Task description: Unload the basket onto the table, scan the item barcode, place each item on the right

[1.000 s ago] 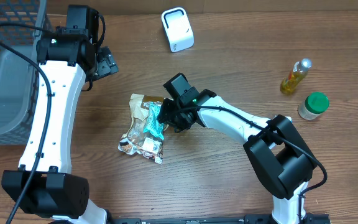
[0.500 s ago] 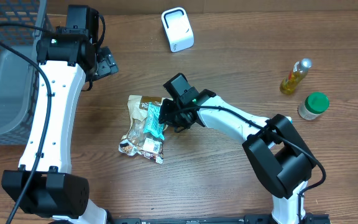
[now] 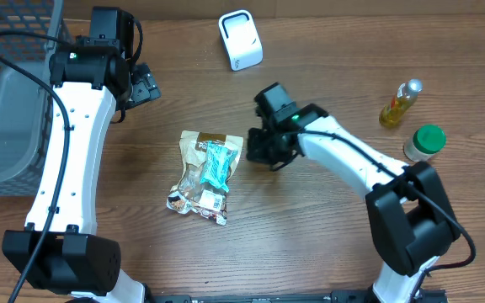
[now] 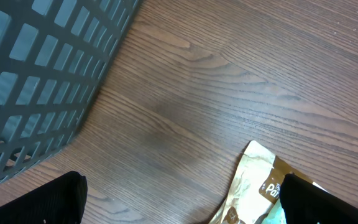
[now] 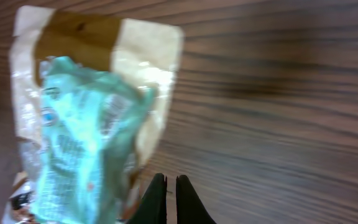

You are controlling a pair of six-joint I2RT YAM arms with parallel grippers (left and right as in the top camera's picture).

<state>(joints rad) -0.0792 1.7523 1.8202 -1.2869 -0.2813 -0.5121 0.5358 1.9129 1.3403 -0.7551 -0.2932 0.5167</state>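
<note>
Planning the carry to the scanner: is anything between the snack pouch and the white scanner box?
Nothing visible does: only bare wooden table lies between the tan and teal foil snack pouch and the white box-shaped scanner. The right gripper, jaws shut, sits beside the pouch, off that line.

my right tool (image 3: 253, 151) closed, just beside right edge of snack pouch (image 3: 205, 175) | pouch flat on table (image 3: 310, 252) | my left tool (image 3: 146, 84) open, near basket (image 3: 7, 101) | white scanner (image 3: 241, 39) at far edge
</note>
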